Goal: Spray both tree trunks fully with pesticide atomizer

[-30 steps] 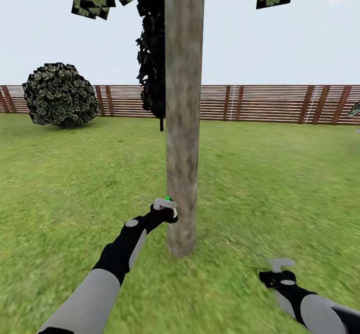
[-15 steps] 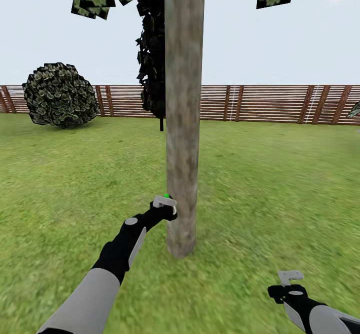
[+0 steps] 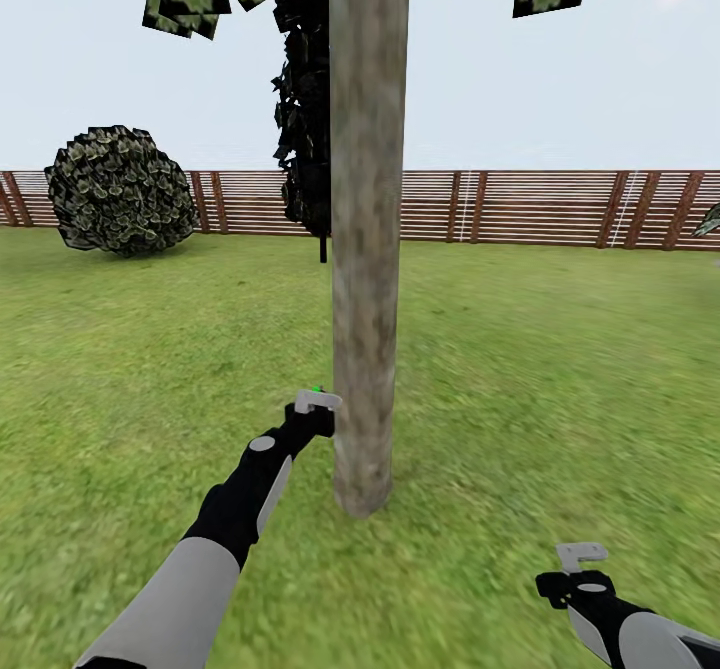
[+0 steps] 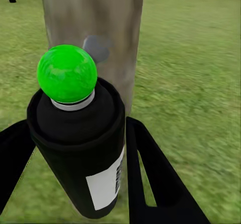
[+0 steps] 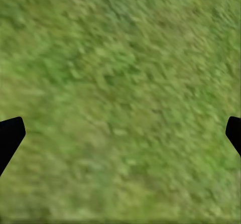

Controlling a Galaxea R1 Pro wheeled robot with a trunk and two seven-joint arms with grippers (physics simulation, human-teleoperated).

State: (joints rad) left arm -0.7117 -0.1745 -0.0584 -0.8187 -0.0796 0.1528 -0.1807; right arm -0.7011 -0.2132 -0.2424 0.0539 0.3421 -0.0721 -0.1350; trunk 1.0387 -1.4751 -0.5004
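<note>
Two pincers are at work, and only one carries anything. Nearest, low on the right side of the tree trunk point(image 3: 366, 249) and well apart from it, the right pincer point(image 3: 582, 555) hangs over bare lawn point(image 5: 120, 93); in the right wrist view its two dark fingertips point(image 5: 10, 136) sit far apart at the frame edges with only grass between them, so it is released and idle, likely parked out of the spraying arm's way.

Closer to the trunk, the left pincer point(image 3: 316, 404) is clenched on the pesticide atomizer point(image 4: 78, 143). The left wrist view shows the dark canister with its white label squeezed between the two black fingers point(image 4: 150, 179), green cap point(image 4: 67, 74) uppermost, so the can stands roughly upright and its head faces the bark. Held just beside the trunk's left flank, low near the base, it seems placed so the spray lands squarely on the mottled bark at short range; a pale grey puff point(image 4: 96, 47) shows against the trunk beyond the cap, which I judge to be spray.

Behind the trunk stand a dark narrow conifer point(image 3: 305, 99), a round shrub point(image 3: 120, 189) off to the trunk's left, and farthest the slatted wooden fence point(image 3: 540, 207)
</note>
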